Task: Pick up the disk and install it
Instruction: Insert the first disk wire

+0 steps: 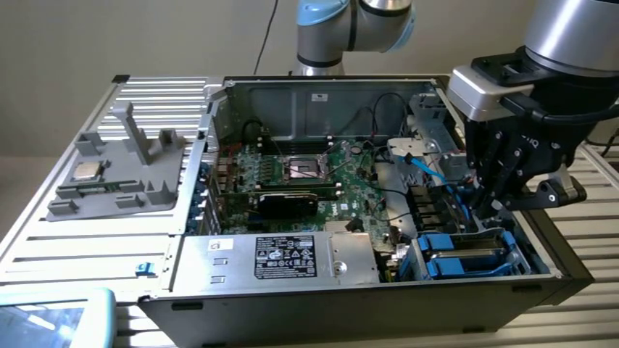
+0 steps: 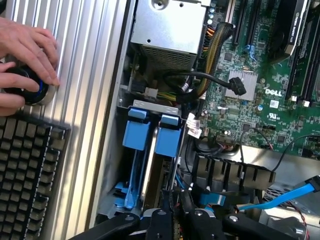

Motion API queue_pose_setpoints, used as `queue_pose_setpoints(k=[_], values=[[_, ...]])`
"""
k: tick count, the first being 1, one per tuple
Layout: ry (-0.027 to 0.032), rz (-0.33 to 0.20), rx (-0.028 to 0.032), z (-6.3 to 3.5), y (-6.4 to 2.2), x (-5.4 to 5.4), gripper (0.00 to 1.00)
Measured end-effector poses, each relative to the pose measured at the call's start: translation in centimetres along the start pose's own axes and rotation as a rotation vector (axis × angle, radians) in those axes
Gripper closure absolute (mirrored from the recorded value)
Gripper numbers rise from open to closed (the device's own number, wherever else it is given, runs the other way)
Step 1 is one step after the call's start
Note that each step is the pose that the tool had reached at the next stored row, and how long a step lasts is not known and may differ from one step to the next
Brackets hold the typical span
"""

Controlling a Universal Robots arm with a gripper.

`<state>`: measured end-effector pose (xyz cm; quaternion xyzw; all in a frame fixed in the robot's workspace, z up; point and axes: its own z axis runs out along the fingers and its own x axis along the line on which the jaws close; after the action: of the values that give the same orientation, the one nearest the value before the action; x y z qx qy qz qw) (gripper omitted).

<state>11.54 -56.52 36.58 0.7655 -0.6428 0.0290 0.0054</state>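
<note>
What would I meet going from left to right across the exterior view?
processor chip → grey metal box → blue cable → hand

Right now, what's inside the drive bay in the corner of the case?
A silver-grey disk in a blue frame lies in the bay. The end effector hangs over one end, covering that part. Whatever is under the disk is hidden.
</note>
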Motion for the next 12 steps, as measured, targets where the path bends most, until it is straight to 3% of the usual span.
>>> queue_pose_setpoints(k=[3,8,12], values=[[0.0004,0.017,-0.0017,0.02,-0.01,-0.05,0.83],[0.0006,0.059,-0.0135,0.15,-0.05,-0.06,0.83],[0.0076,0.066,-0.0196,0.41,-0.45,0.00,0.83]])
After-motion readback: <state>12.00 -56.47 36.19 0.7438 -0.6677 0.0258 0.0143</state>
